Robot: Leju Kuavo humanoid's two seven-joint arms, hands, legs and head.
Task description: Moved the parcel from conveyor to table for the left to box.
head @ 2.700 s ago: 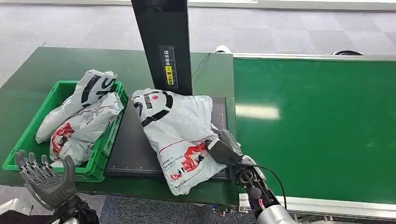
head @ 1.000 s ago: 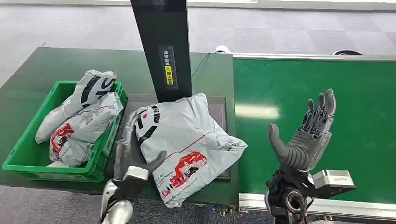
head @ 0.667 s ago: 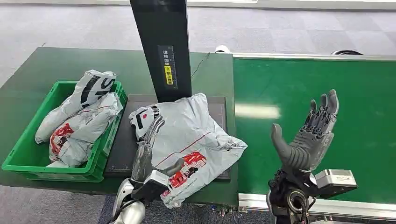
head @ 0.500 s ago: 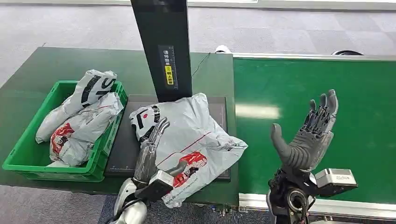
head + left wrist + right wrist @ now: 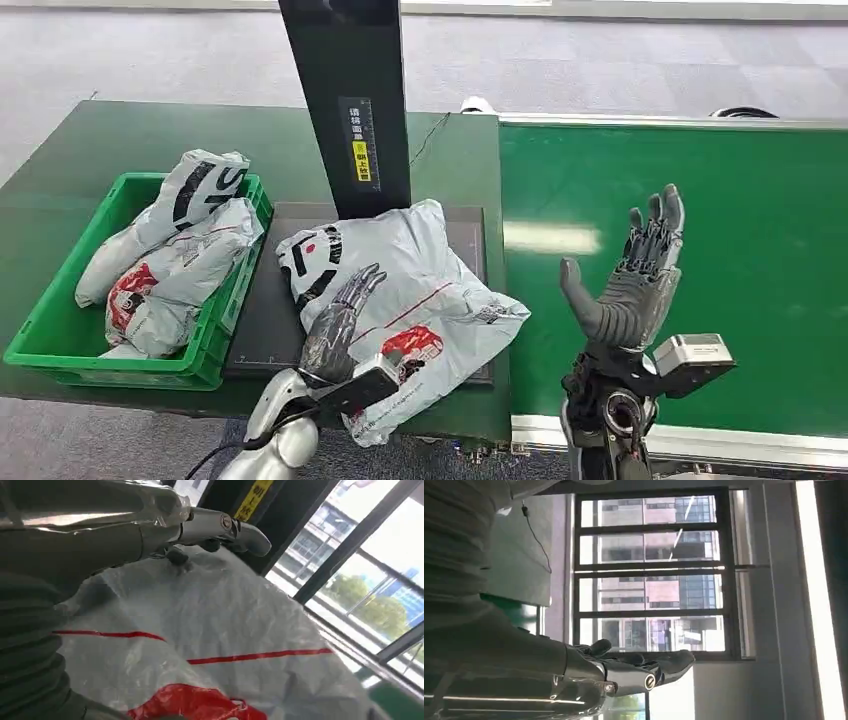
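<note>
A grey plastic parcel [image 5: 400, 295] with black and red print lies on the dark scale plate [image 5: 270, 320] of the table, at the foot of a black post. My left hand [image 5: 340, 325] is moving edge-on just over the parcel's near left part, fingers stretched out and apart; in the left wrist view those fingers [image 5: 215, 527] lie over the crinkled bag [image 5: 225, 630] without gripping it. My right hand [image 5: 630, 285] is raised above the near edge of the green conveyor [image 5: 700, 250], palm up, fingers spread, holding nothing; the right wrist view shows its fingers [image 5: 634, 667] against windows.
A green crate [image 5: 55, 330] at the table's left holds two similar grey parcels [image 5: 170, 260]. The black post [image 5: 350, 100] stands just behind the scale plate. The conveyor's metal rim [image 5: 760, 440] runs along the near right.
My left hand came in from the near left, moved across over the parcel and is still moving above it. The right hand let go earlier, rose open, and has just shifted slightly left.
</note>
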